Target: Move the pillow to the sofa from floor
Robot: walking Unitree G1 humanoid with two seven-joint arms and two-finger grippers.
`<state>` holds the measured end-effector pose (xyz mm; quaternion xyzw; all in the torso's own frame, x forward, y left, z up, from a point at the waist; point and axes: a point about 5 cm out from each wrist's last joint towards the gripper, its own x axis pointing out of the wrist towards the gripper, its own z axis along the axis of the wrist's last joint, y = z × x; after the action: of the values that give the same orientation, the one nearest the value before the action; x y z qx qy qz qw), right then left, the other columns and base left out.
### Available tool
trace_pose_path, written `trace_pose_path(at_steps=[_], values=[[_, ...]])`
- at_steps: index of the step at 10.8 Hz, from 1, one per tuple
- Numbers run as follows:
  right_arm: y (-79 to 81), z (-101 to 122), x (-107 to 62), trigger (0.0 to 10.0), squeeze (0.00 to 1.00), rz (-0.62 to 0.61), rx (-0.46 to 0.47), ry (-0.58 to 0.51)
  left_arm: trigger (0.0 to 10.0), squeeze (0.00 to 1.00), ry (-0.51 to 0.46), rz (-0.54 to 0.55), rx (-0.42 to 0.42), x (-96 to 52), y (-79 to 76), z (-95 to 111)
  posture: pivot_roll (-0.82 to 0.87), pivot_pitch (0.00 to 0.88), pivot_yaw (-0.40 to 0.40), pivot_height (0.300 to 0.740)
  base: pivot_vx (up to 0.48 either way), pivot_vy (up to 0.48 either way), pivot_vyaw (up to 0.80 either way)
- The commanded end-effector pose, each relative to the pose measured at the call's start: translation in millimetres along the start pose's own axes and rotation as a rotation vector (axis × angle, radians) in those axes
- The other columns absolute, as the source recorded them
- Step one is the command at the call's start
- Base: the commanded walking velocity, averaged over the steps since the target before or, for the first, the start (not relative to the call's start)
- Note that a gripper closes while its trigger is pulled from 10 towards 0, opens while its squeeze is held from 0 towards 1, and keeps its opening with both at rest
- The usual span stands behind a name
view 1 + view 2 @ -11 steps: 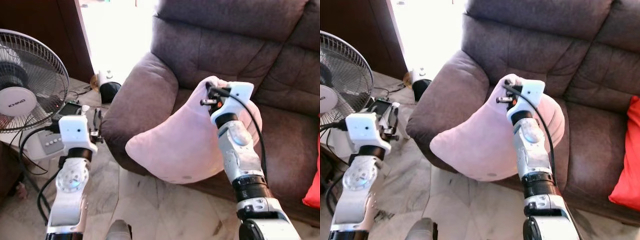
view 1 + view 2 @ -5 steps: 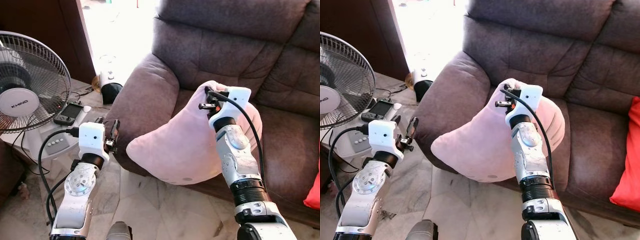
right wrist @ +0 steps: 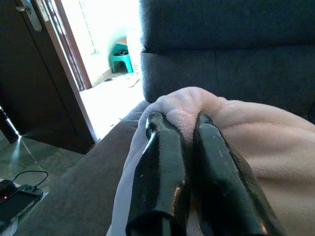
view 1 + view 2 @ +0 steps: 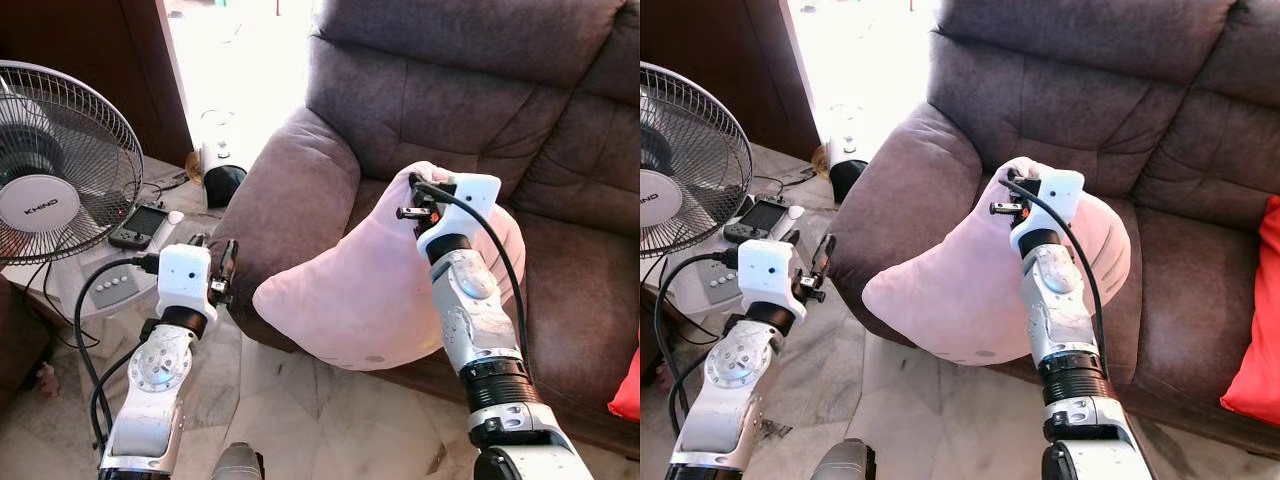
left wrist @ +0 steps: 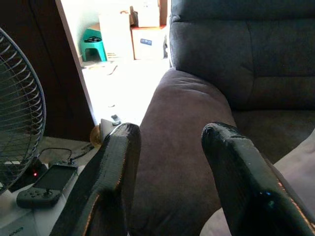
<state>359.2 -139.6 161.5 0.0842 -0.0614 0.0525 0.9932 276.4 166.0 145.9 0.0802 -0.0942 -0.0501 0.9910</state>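
1. Over the front edge of the sofa (image 4: 430,90) seat, my right gripper (image 3: 184,132) pinches a fold at the top corner of the pink pillow (image 4: 350,300) — both black fingers (image 3: 162,167) pressed close together with the plush bunched between them.
2. The pillow hangs from that pinch, its upper part against the seat cushion and its lower, wider end jutting out past the seat front above the marble floor (image 4: 300,410); I cannot tell how much of its weight the cushion carries.
3. My right arm rises in front of the pillow, covering part of its right side.
4. My left gripper (image 5: 170,142) is raised beside the sofa's left armrest (image 4: 285,190), near the pillow's lower left corner but apart from it — its fingers (image 5: 115,167) stand well spread with nothing between them.
5. Through that gap the left wrist camera looks along the armrest toward a bright doorway (image 5: 118,54).
6. To my left stands a fan (image 4: 55,160), and beside its base a dark handheld device (image 4: 140,225) lies on a low white surface, with black cables trailing nearby.
7. At the far right of the sofa, a red cushion (image 4: 1255,320) sits on the seat.
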Motion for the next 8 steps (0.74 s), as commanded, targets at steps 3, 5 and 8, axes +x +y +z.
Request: trace_pose_path(at_steps=[3,5,8], values=[[2.9,6.2,1.6,10.0,0.00,0.003,-0.001,-0.029,10.0,0.00,-0.017,0.005,0.008,1.9,1.1,2.1,0.11,0.077,-0.076,0.740,0.270,0.000,0.00],[4.0,7.5,2.3,10.0,0.00,0.009,-0.008,-0.033,10.0,0.00,-0.021,0.005,0.011,2.7,1.5,2.3,0.10,0.058,-0.075,0.740,0.270,0.000,0.00],[9.7,11.4,4.8,10.0,0.00,0.041,-0.029,-0.051,10.0,0.00,-0.034,0.006,0.012,5.6,1.5,4.3,0.11,0.045,-0.076,0.740,0.268,0.000,0.00]])
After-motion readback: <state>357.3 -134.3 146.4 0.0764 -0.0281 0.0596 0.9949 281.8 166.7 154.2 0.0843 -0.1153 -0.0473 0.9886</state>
